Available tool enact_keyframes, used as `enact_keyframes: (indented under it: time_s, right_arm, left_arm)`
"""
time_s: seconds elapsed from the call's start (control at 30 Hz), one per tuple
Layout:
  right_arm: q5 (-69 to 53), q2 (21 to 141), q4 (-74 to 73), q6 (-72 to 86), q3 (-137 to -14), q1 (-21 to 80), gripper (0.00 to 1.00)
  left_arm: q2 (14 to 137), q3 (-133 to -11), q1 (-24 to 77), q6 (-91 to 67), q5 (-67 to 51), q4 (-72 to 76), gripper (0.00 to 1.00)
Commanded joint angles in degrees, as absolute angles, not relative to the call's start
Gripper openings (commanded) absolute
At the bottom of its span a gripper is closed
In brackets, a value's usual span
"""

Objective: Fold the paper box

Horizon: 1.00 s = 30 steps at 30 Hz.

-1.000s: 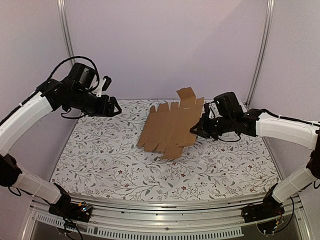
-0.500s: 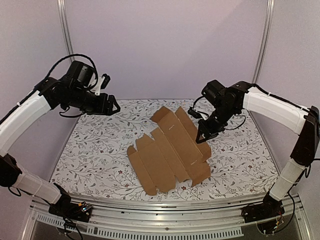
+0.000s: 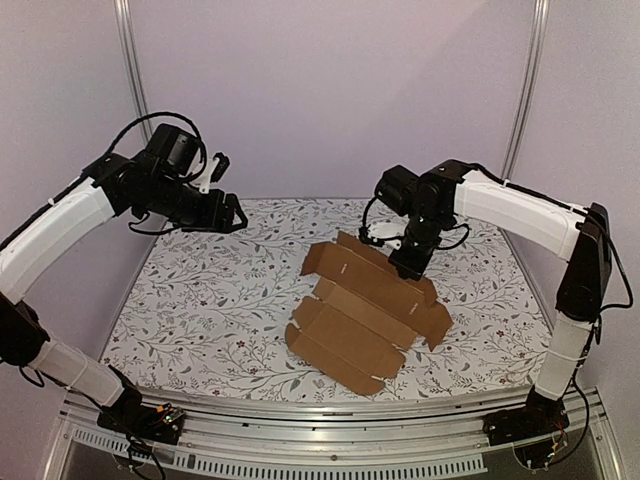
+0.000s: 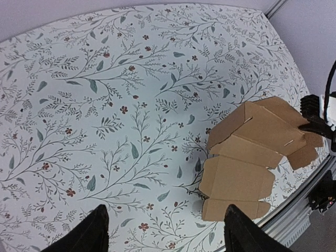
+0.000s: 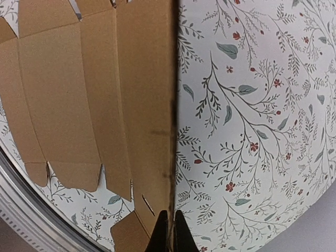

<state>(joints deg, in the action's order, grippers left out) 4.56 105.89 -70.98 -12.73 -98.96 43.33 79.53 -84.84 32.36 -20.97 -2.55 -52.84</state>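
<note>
Top external view: we see the table [image 3: 200, 310] (covered by a cloth printed with leaves and small flowers) with both arms raised over it. The left arm [image 3: 60, 230] rises from its base at the near left corner, bends at the elbow and stretches level toward the middle, well above the cloth on the far left side. The right arm [image 3: 520, 215] climbs steeply from the near right corner, arches over at the shoulder of the far right side and turns its wrist downward toward the centre.

The paper box [image 3: 365, 310] is an unfolded brown sheet lying right of the middle, creased into long panels that slant from far left to near right; its flaps stick out at both ends. Its near end seems to rest on the cloth, while its far edge sits up at the right gripper [image 3: 408, 268].

In the right wrist view that gripper [image 5: 169, 233] is clenched on the sheet's edge: the thin edge of the paper box [image 5: 79, 94] runs straight down between the two dark fingers [image 5: 181, 236], the panels spreading to the left.

The left gripper [image 3: 236, 216] hangs released and grasps nothing; in the left wrist view its jaws stand wide apart [image 4: 165, 239], and the paper box [image 4: 247, 157] lies well apart from it, off to the right.
</note>
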Motion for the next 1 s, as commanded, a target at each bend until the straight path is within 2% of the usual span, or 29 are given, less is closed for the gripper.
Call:
enact_keyframes:
  time_s: [0.0, 0.2, 0.57, 0.8, 0.97]
  right_arm:
    - [9.5, 107.5, -66.7, -24.7, -99.7, 45.8, 0.00]
    - [11.9, 109.0, -64.3, -35.3, -101.6, 47.1, 0.00]
    - [13.9, 116.6, -66.6, -40.4, -110.9, 49.7, 0.00]
    - [10.3, 115.0, -69.3, -40.3, -112.0, 50.8, 0.00]
    - [9.2, 113.4, -72.8, -39.6, -113.7, 50.7, 0.00]
  left_arm:
    - [79.6, -82.6, 32.3, -19.8, -1.6, -52.7, 0.73]
    - [79.2, -81.5, 32.3, -20.2, -2.5, -52.6, 0.73]
    - [81.9, -79.9, 32.5, -22.4, -15.7, -43.5, 0.73]
    - [89.0, -82.9, 32.5, -23.2, -17.7, -41.7, 0.54]
    - [91.1, -84.6, 32.5, -23.8, -20.1, -40.5, 0.44]
